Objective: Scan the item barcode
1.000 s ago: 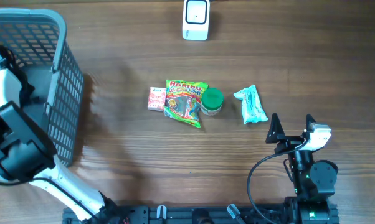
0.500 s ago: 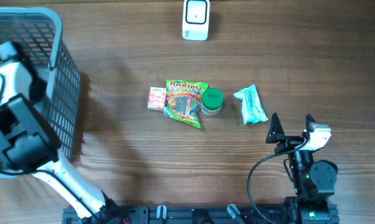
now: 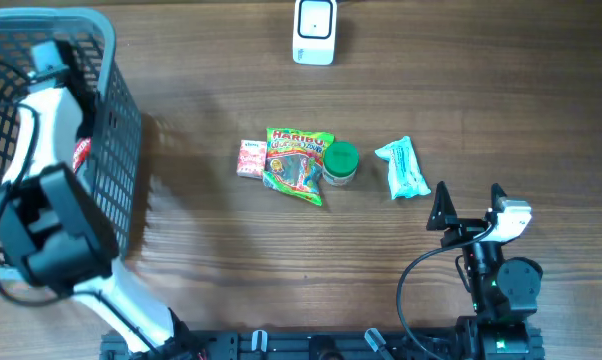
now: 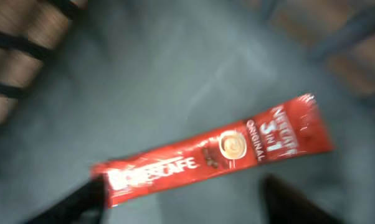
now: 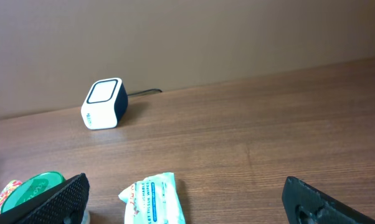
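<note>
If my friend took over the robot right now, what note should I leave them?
Left claw: open, inside the grey plastic basket, above the red Nescafe coffee sachet lying on its floor.
Right claw: open and empty.
Done: that sachet is in the basket.
Left: the small pink box, Haribo sweet bag, green-lidded jar and pale blue wipes packet wait mid-table, with the white cube scanner beyond them.

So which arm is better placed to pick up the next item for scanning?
Right, probably. The right gripper is open beside the wipes packet, with the scanner ahead. The left gripper is inside the basket over the red sachet, far from the items on the table.
</note>
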Tool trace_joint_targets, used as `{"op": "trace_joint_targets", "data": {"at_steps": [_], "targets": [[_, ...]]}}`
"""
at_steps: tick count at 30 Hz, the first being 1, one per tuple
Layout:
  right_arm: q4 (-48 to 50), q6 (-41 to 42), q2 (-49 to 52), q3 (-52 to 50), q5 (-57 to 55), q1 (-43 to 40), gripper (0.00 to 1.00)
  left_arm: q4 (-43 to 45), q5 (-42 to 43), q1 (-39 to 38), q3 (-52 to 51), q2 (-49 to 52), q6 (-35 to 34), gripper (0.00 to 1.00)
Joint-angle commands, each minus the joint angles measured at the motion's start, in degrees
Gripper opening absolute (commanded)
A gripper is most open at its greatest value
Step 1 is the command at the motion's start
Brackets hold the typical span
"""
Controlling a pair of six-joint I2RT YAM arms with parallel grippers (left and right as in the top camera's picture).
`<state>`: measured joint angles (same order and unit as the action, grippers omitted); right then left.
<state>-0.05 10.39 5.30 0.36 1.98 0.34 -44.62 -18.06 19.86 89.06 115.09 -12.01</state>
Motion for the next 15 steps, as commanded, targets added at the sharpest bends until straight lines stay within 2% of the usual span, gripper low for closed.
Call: {"op": "trace_joint_targets", "data": {"at_steps": [1, 3, 4, 5, 8, 10, 15], "targets": [[0.2, 0.3, -0.1, -0.1, 0.7, 0.1, 1.00, 1.7, 0.7, 2.1, 0.1, -7.2, 7.6, 1.00], [0.2, 0.3, -0.1, -0.1, 0.7, 0.1, 1.00, 3.3, 4.3, 3.3, 0.1, -6.7, 19.6, 1.00], [0.2, 0.2, -0.1, -0.1, 0.7, 0.1, 1.00, 3.3, 10.2, 4.0, 0.1, -6.3, 29.6, 1.00], [0.2, 0.2, -0.1, -0.1, 0.7, 0.1, 1.00, 3.3, 14.6, 4.6, 0.1, -5.5, 36.8, 1.00], [0.2, 0.3, -0.1, -0.1, 0.7, 0.1, 1.00, 1.7, 17.0, 5.3, 0.1, -3.5, 49.0, 1.00], [0.1, 0.3, -0.1, -0.1, 0.7, 0.1, 1.00, 0.4, 17.0, 5.8, 0.1, -1.2, 52.3, 0.98], [0.2, 0.2, -0.1, -0.1, 0.7, 0.1, 1.00, -1.7, 18.1, 7.8, 0.1, 5.8, 52.3, 0.96]]}}
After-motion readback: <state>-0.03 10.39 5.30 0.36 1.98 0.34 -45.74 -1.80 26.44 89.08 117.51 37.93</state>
